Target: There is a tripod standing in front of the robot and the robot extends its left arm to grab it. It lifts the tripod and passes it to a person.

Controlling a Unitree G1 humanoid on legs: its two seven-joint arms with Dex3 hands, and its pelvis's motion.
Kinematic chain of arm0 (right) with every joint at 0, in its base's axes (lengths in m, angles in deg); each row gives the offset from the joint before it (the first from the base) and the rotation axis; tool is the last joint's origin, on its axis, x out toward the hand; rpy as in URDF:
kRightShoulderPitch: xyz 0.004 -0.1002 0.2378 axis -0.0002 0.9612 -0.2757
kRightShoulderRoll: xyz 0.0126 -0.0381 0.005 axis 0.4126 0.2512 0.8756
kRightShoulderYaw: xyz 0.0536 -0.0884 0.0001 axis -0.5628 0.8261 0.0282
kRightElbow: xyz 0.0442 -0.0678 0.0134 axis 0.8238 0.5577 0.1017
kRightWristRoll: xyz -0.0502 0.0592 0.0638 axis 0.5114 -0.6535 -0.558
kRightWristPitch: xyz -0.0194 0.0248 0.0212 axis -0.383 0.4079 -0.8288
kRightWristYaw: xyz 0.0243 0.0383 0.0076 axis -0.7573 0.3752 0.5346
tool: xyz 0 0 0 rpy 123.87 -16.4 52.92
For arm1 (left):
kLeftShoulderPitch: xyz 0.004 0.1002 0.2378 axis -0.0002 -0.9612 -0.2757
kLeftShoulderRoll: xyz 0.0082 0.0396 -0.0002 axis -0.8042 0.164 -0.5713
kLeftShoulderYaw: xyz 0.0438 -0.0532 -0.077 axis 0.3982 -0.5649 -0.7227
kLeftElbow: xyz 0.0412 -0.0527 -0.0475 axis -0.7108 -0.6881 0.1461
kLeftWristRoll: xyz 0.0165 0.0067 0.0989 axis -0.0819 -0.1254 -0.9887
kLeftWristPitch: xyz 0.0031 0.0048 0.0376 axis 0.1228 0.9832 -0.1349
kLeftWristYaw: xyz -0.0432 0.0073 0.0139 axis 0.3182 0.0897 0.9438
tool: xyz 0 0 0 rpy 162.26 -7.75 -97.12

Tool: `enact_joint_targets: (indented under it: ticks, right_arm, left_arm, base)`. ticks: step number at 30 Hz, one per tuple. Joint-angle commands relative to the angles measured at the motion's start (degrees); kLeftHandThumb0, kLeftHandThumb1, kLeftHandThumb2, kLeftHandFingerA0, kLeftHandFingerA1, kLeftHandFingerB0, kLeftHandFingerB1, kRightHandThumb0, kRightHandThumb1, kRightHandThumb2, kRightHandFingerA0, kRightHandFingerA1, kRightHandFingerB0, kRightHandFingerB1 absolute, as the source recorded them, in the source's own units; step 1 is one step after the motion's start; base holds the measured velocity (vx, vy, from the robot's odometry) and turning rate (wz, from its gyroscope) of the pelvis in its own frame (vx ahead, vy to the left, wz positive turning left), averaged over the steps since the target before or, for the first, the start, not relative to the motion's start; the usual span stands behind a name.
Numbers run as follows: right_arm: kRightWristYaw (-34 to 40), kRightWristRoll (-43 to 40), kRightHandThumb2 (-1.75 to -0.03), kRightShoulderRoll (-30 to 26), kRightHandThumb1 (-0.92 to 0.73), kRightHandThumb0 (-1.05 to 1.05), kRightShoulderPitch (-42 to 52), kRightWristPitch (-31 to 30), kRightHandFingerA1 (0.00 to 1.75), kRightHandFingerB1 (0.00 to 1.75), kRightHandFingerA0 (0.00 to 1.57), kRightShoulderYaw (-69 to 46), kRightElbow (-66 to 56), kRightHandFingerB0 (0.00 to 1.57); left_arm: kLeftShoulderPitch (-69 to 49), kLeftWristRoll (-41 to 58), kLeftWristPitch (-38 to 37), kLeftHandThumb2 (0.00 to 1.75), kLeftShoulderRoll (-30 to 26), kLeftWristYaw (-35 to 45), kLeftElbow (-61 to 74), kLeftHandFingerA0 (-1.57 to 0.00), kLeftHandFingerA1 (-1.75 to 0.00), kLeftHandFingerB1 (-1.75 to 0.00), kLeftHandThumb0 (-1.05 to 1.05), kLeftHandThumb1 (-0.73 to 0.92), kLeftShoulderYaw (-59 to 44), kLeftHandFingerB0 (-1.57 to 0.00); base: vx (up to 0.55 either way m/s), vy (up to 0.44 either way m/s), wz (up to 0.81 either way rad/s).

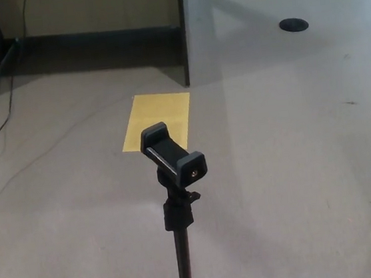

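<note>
While no robot hand shows, black tripod [182,247] stands upright, phone clamp [173,160] just before yellow sheet [158,118], finger state untellable

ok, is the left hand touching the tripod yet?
Apart. The head view shows the tripod standing alone on the floor, nothing around its pole or phone clamp; neither hand is in view.

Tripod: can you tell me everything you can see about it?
The tripod is black and stands upright on the grey carpet, in front of a yellow sheet lying on the floor. On top sits a phone clamp, empty and tilted, with a small knob just below it. A thin pole runs down out of the picture, so its legs are hidden. Nothing touches it.
</note>
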Motion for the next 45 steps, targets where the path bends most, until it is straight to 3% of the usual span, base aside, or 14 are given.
enact_joint_targets:
  ticks: [1, 19, 20, 21, 22, 23, 25, 26, 30, 31, 33, 39, 41, 45]
  right_arm:
    - [0.96, 1.6, -0.63, -1.28, -0.72, -0.43, 0.9, 3.14, 0.4, 0.35, 0.64, 0.75, 1.55, 0.45]
    - [1.66, 1.51, -0.62, -1.25, -0.73, -0.42, 0.32, 4.58, 0.41, 0.36, 0.64, -0.24, 1.95, 0.47]
    - [1.47, 1.63, -0.62, -1.16, -0.74, -0.42, 0.4, 4.23, 0.41, 0.36, 0.64, -0.14, 1.74, 0.46]
    - [1.36, 1.68, -0.62, -1.12, -0.74, -0.42, 0.44, 4.07, 0.41, 0.36, 0.64, -0.11, 1.64, 0.46]
    - [1.27, 1.76, -0.62, -1.08, -0.74, -0.42, 0.35, 4.02, 0.41, 0.36, 0.64, -0.06, 1.56, 0.45]
    - [1.31, 1.67, -0.62, -1.06, -0.74, -0.42, 0.06, 4.23, 0.42, 0.36, 0.64, -0.17, 1.59, 0.46]
    - [1.47, 1.7, -0.62, -0.87, -0.73, -0.41, -0.58, 4.37, 0.42, 0.36, 0.64, -0.24, 1.7, 0.46]
    - [1.52, 1.75, -0.62, -0.74, -0.73, -0.41, -0.43, 4.11, 0.41, 0.36, 0.64, -0.19, 1.62, 0.46]
    - [1.71, 1.5, -0.61, -0.33, -0.73, -0.41, 0.13, 4.56, 0.43, 0.36, 0.66, -0.32, 1.49, 0.46]
    - [1.65, 1.51, -0.62, -0.26, -0.73, -0.42, -0.14, 4.58, 0.44, 0.36, 0.66, -0.31, 1.65, 0.46]
    - [1.4, 1.88, -0.62, -0.31, -0.74, -0.42, -0.62, 4.02, 0.44, 0.36, 0.66, -0.03, 1.67, 0.45]
    - [1.4, 1.99, -0.62, -0.05, -0.75, -0.43, 1.05, 4.54, 0.41, 0.36, 0.62, 0.32, 1.32, 0.45]
    - [1.55, 2.33, -0.62, 0.39, -0.74, -0.44, 1.28, 3.79, 0.4, 0.36, 0.61, 0.68, 1.69, 0.46]
    - [2.12, 2.58, -0.62, 1.12, -0.74, -0.42, 2.02, 3.65, 0.41, 0.36, 0.65, 1.07, 2.1, 0.45]
  left_arm:
    - [-2.69, 0.77, -6.59, 0.55, 1.67, -0.35, 6.65, -0.38, -0.38, -0.31, -0.31, 0.52, -0.64, -0.27]
    - [9.14, -1.25, 14.67, 0.64, 9.75, 5.13, 37.85, -0.29, -0.44, -0.36, -0.49, 0.38, 6.89, -0.18]
    - [9.85, -0.99, 15.43, 0.84, 10.61, 5.7, 38.91, -0.11, -0.52, -0.49, -0.26, 0.25, 7.68, -0.06]
    - [10.11, -0.89, 15.88, 0.84, 10.96, 5.94, 39.45, -0.11, -0.52, -0.49, -0.26, 0.25, 8.01, -0.06]
    - [10.37, -0.83, 16.61, 0.53, 10.98, 6.3, 40.3, -0.25, -0.39, -0.28, -0.48, 0.44, 8.38, -0.18]
    - [11.3, -0.34, 17.2, 0.83, 11.42, 6.77, 40.47, -0.06, -0.5, -0.47, -0.29, 0.24, 8.64, -0.01]
    - [13.09, 0.17, 17.62, 0.82, 12.08, 7.73, 40.5, -0.05, -0.51, -0.48, -0.29, 0.23, 9.23, 0.0]
    - [13.38, 0.18, 17.21, 0.66, 12.59, 8.01, 40.36, -0.13, -0.42, -0.29, -0.57, 0.37, 9.79, -0.07]
    - [14.87, -0.07, 18.22, 0.73, 14.6, 7.57, 40.1, -0.08, -0.44, -0.28, -0.53, 0.36, 11.07, -0.05]
    - [15.57, 0.24, 18.69, 0.55, 15.1, 7.76, 39.67, -0.12, -0.36, -0.23, -0.55, 0.4, 11.04, -0.09]
    - [16.64, 0.33, 19.9, 0.73, 15.67, 8.01, 39.38, -0.09, -0.44, -0.26, -0.55, 0.37, 11.04, -0.02]
    - [18.41, 0.45, 23.61, 0.54, 17.85, 7.91, 37.87, -0.18, -0.36, -0.22, -0.56, 0.42, 11.29, -0.08]
    - [19.48, 0.95, 25.7, 0.72, 19.54, 7.88, 36.85, -0.09, -0.43, -0.24, -0.54, 0.36, 11.39, -0.04]
    - [20.61, -0.95, 26.62, 0.72, 20.39, 7.22, 35.48, -0.03, -0.4, -0.22, -0.56, 0.37, 12.68, -0.1]
  base:
    - [0.0, 0.0, 0.0]
    - [0.0, 0.0, 0.0]
    - [0.0, 0.0, 0.0]
    - [0.0, 0.0, 0.0]
    - [0.0, 0.0, 0.0]
    - [0.0, 0.0, 0.0]
    - [0.0, 0.0, 0.0]
    - [0.0, 0.0, 0.0]
    - [0.0, 0.0, 0.0]
    - [0.0, 0.0, 0.0]
    - [0.0, 0.0, 0.0]
    - [0.0, 0.0, 0.0]
    - [0.0, 0.0, 0.0]
    - [0.0, 0.0, 0.0]
